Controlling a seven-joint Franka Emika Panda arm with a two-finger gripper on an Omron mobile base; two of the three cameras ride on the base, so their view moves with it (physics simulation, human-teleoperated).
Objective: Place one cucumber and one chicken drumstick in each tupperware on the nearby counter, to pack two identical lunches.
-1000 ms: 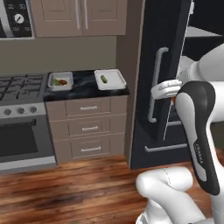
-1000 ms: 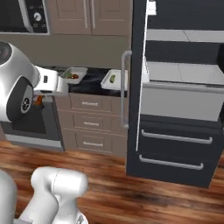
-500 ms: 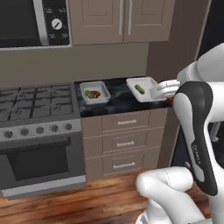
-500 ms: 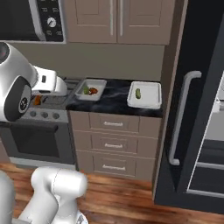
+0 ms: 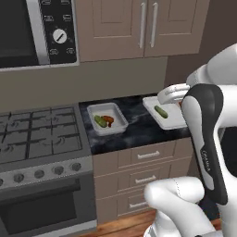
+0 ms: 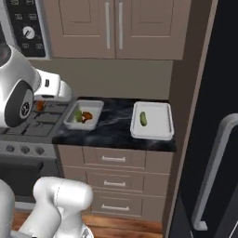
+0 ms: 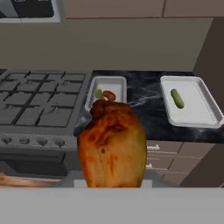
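Observation:
My gripper (image 6: 45,98) is shut on a browned chicken drumstick (image 7: 113,144), which looms large in the hand view and hides the fingertips. It hangs in front of the black marbled counter (image 6: 116,134), over the stove's side. The left tupperware (image 6: 94,108) holds a cucumber (image 6: 78,115) and a drumstick (image 6: 87,116). The right tupperware (image 6: 155,131) holds one cucumber (image 6: 143,118). Both containers also show in the hand view: left tupperware (image 7: 107,80), right tupperware (image 7: 194,113) with its cucumber (image 7: 177,98).
A gas stove (image 5: 37,139) adjoins the counter on the left, with a microwave (image 5: 28,28) above it. Wall cabinets (image 6: 114,28) hang over the counter. A dark fridge door with a long handle (image 6: 214,172) stands at the right.
The whole picture has shifted: the base moved away from the fridge, and counter and containers now sit nearer and more central. The drumstick stays in the gripper.

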